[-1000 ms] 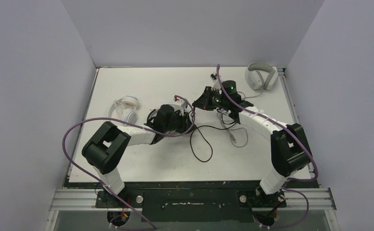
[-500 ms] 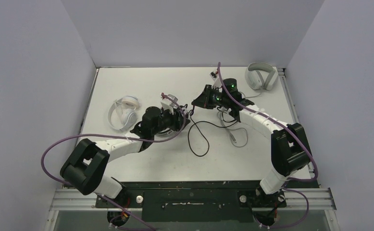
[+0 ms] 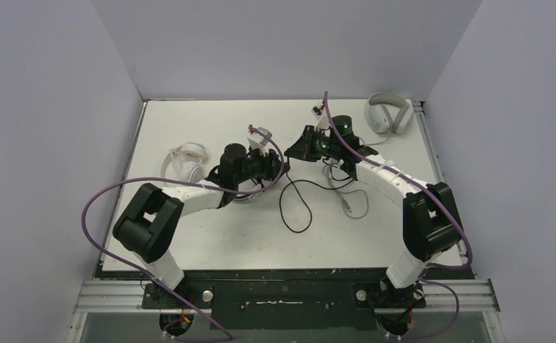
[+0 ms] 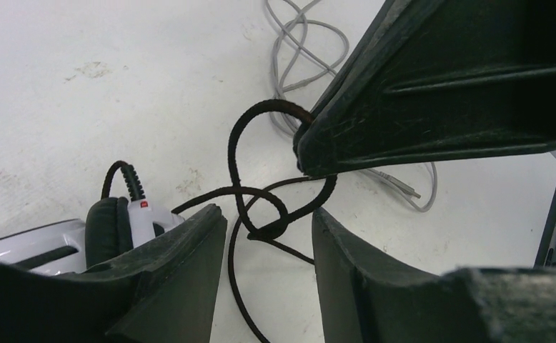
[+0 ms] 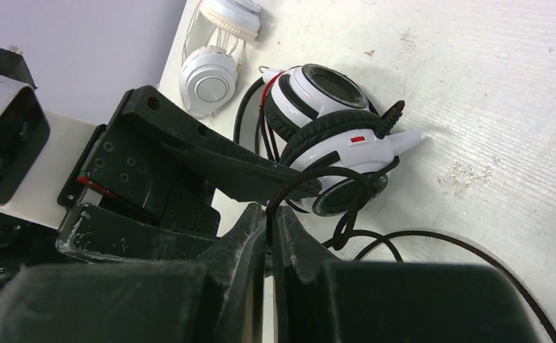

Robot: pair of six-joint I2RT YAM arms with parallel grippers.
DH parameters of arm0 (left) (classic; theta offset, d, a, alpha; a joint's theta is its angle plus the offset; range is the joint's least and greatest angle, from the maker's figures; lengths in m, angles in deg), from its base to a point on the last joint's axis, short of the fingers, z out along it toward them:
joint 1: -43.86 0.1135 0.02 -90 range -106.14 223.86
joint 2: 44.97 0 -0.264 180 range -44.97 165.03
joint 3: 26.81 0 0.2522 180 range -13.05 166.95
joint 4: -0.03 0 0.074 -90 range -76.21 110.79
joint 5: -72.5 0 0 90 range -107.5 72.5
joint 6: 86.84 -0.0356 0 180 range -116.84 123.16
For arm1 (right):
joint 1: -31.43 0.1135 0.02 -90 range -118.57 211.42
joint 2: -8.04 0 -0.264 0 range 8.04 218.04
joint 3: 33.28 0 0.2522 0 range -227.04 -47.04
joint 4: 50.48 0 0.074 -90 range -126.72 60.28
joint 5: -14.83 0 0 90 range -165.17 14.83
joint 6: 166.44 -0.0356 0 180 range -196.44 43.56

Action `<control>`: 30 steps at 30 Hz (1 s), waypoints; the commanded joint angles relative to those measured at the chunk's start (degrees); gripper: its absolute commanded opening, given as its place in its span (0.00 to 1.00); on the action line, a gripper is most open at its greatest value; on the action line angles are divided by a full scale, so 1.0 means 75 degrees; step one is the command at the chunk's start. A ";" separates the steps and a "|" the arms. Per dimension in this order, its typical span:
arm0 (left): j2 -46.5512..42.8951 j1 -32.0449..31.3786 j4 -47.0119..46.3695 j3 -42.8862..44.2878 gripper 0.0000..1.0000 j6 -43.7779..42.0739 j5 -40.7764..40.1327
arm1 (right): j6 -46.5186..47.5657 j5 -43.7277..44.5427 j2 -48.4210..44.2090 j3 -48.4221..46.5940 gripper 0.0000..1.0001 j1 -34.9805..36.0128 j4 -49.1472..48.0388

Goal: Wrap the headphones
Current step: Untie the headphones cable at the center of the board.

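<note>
Left gripper [image 4: 268, 214]: jaws spread, nothing clamped. A loop of the black cable [image 4: 231, 146] lies in the gap between its fingers; can't tell if it touches them. Right gripper [image 5: 269, 211]: jaws pressed together, pinching that cable, just at 1 o'clock of the left one. Black-and-white headset [image 5: 329, 132] lies on the table [image 3: 189, 121] under the left wrist. White on-ear pair [image 3: 184, 166] sits at 9 o'clock of it. Grey over-ear pair [image 3: 388, 114] is in the far corner, at 1 o'clock.
</note>
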 commanded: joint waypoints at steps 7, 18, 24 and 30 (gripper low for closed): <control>0.0343 -0.0030 -0.0629 0.0755 0.38 -0.0106 0.0841 | -0.0086 -0.0214 0.0112 -0.0379 0.01 -0.0045 -0.0235; 0.0271 0.0011 -0.0614 0.0707 0.00 0.0057 0.0649 | 0.0247 0.0263 -0.0357 0.0112 0.31 -0.0357 -0.0259; 0.0213 0.0111 -0.1119 0.0465 0.00 0.0651 0.0633 | 0.0531 0.0518 -0.0589 0.0585 0.34 -0.0438 -0.0078; 0.0223 0.0236 -0.1478 0.0363 0.00 0.1112 0.0475 | 0.0087 0.0417 -0.0470 0.0933 0.34 -0.0345 -0.0551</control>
